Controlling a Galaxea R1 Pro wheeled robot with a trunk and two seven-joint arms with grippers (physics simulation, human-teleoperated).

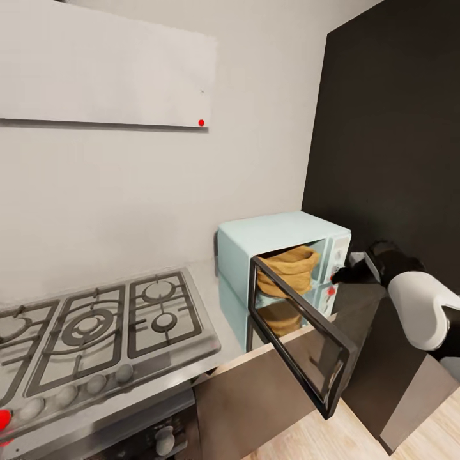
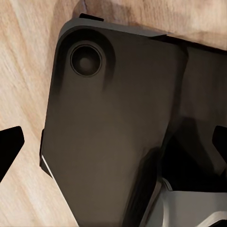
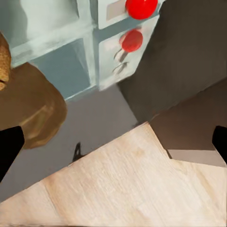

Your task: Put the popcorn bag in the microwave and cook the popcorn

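The mustard-yellow soft popcorn bag sits upright inside the small pale blue box microwave, which stands on the smooth pale grey countertop against the pale grey wall. The microwave's dark-framed glass door hangs wide open, swung out over the counter's front edge. A reflection of the bag shows in the glossy worktop below it.

The right gripper is at the microwave's white side panel, just beside its red round light. In the right wrist view its black fingertips stand far apart with nothing between them, the red light and the bag ahead of them.

The left gripper looks down on a dark robot body part above wood flooring; its fingertips are likewise spread wide, holding nothing.

A steel gas hob lies on the counter to the left of the microwave, beneath a flat white hood. A tall dark cabinet stands to the right.
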